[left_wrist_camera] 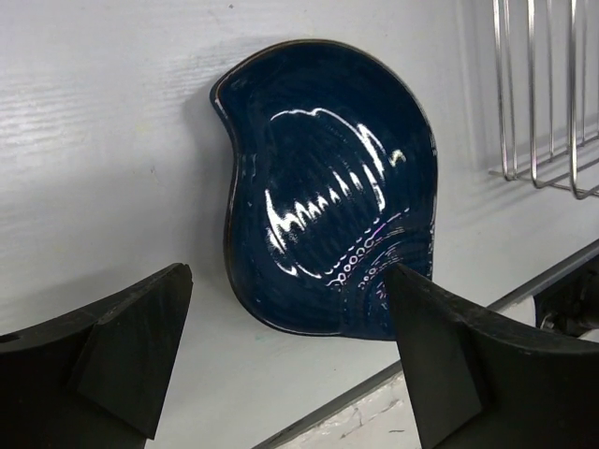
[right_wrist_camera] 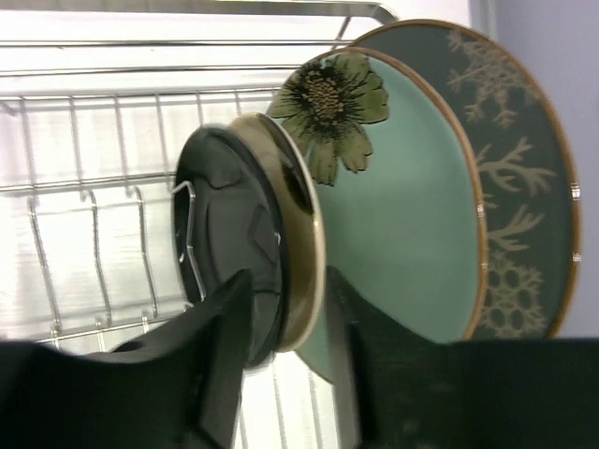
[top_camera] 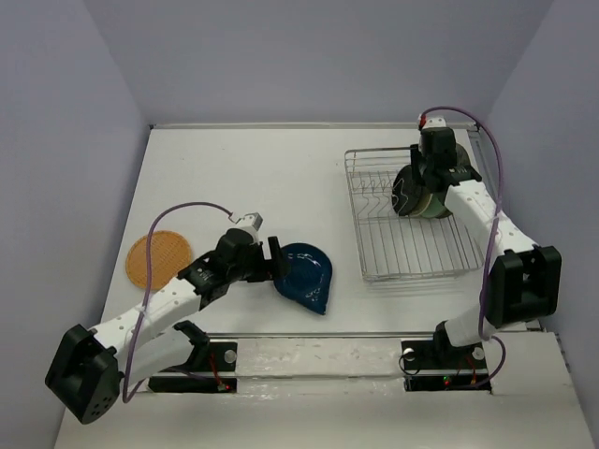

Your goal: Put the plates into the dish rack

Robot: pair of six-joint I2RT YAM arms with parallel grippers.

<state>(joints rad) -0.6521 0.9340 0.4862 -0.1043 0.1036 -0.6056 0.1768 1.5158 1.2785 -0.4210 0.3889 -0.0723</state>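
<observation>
The table [top_camera: 243, 178] is white and flat. Up close, its top has thin lines in it, like painted wood. Three walls stand around the table: a back wall [top_camera: 309, 56], a left wall [top_camera: 56, 140] and a right wall [top_camera: 562, 122]. All three are a soft pale purple with nothing on them. A thin grey strip [top_camera: 318, 334] runs along the near side of the table, going straight from left to right. On the near side of the strip lies a white board [top_camera: 318, 412] with a few small marks on it. A bit of purple wall shows in the corner of the right wrist view too
</observation>
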